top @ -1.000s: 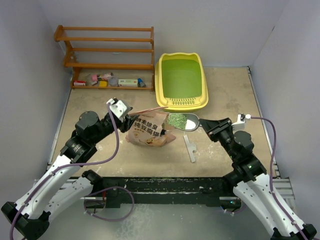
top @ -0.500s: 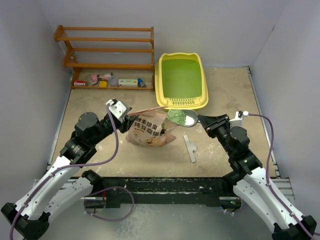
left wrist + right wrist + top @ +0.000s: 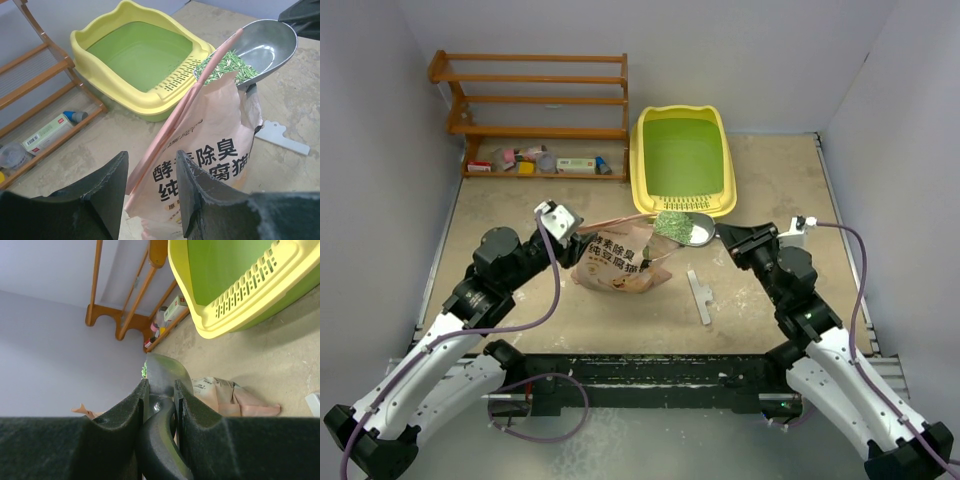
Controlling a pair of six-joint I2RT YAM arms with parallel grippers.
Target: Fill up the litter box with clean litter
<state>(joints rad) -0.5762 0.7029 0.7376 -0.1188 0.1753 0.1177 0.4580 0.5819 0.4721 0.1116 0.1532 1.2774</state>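
The yellow litter box (image 3: 684, 206) with a green basin stands at the back centre; its basin holds no litter in the left wrist view (image 3: 95, 65). My right gripper (image 3: 725, 235) (image 3: 161, 385) is shut on the handle of a grey scoop (image 3: 692, 231) (image 3: 270, 42) (image 3: 165, 372). The scoop holds green litter pellets (image 3: 671, 226) (image 3: 227, 65) and hovers just before the box's slotted lip (image 3: 245, 295). My left gripper (image 3: 570, 232) (image 3: 151, 160) is part open around the top edge of the pink printed bag (image 3: 620, 262) (image 3: 210, 155), which stands upright and open.
A wooden shelf rack (image 3: 535, 100) stands at the back left with small items (image 3: 535, 160) on its bottom shelf. A flat white piece (image 3: 699, 296) (image 3: 280, 140) lies on the table right of the bag. Grey walls enclose three sides.
My right gripper has carried the loaded scoop a little further away from me, toward the litter box's front lip. The left gripper and the bag have barely moved.
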